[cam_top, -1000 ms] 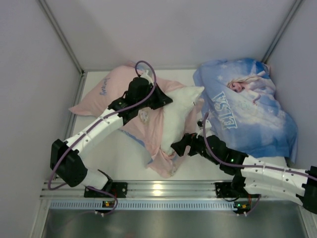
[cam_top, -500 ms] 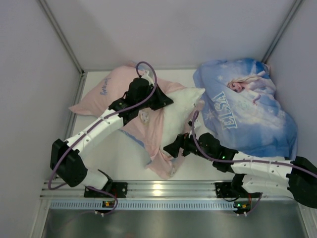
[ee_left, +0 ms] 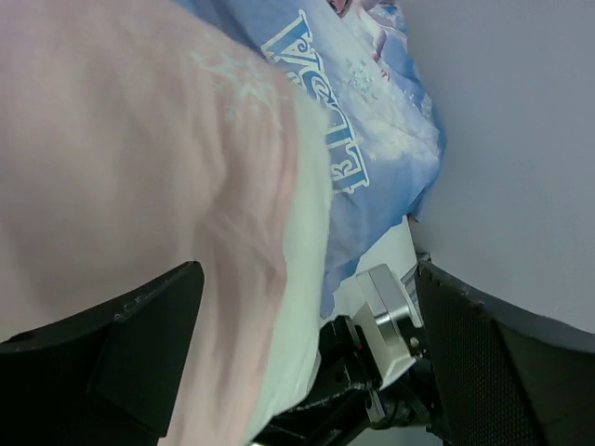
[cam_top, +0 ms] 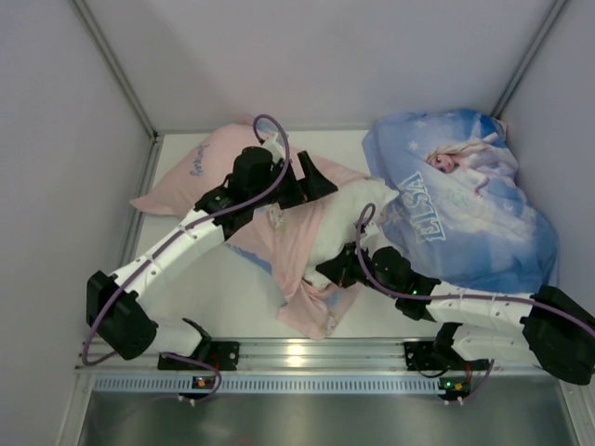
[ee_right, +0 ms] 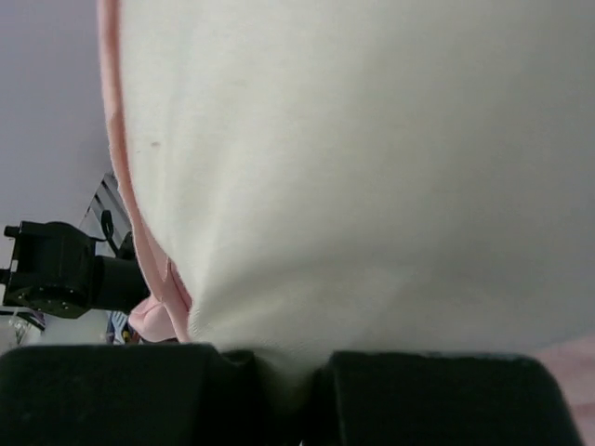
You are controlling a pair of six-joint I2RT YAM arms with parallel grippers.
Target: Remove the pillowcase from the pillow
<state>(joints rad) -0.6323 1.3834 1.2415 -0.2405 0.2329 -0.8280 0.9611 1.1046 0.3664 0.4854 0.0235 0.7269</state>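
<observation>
Two swaps at once: left gripper (ee_left: 307, 288) has sprung wide off the pink-side-out pillowcase (cam_top: 284, 243) at mid-table, right gripper (ee_right: 279, 372) now pinches the near end of the white pillow (cam_top: 351, 206), so pulling them apart can start.

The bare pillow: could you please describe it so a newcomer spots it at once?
In the middle of the table, the white pillow juts from the pink pillowcase, its near end pinched by the right gripper. Unlike the blue Elsa pillow beside it, it is plain and unprinted.
</observation>
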